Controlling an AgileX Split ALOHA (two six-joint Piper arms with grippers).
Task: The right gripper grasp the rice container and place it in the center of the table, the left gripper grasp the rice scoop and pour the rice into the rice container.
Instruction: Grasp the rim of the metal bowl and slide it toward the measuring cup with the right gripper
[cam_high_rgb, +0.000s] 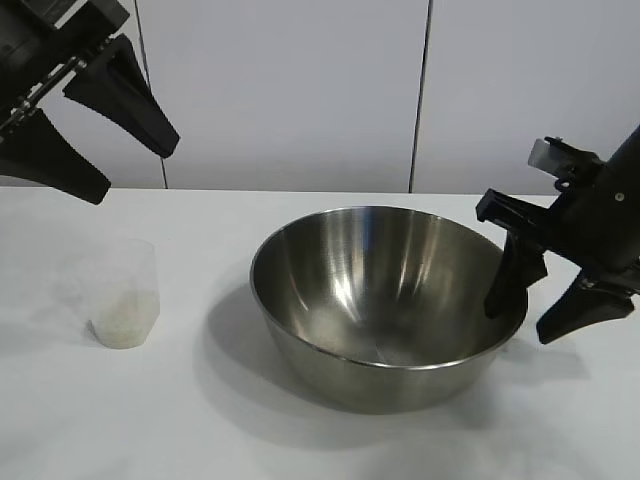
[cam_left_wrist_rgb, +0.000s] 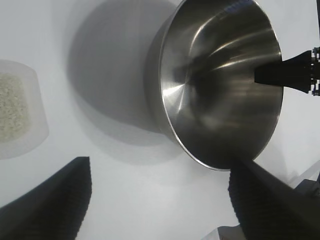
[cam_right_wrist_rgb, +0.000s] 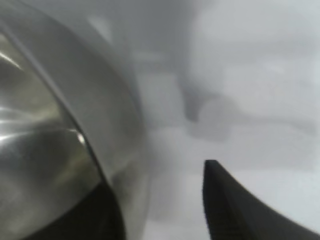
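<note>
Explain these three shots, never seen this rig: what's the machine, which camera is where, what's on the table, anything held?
Two robot arms work at a white table. One camera faces them from outside; the others ride on each wrist.

The left end effector hangs open above a small plastic cup of rice, holding nothing.

The right end effector straddles the rim of the big steel bowl, one finger inside, one outside. Not visibly clamped. The bowl is empty inside.

Bright, even light; soft shadows on the table (cam_high_rgb: 320, 440); right wrist view blurred.
</note>
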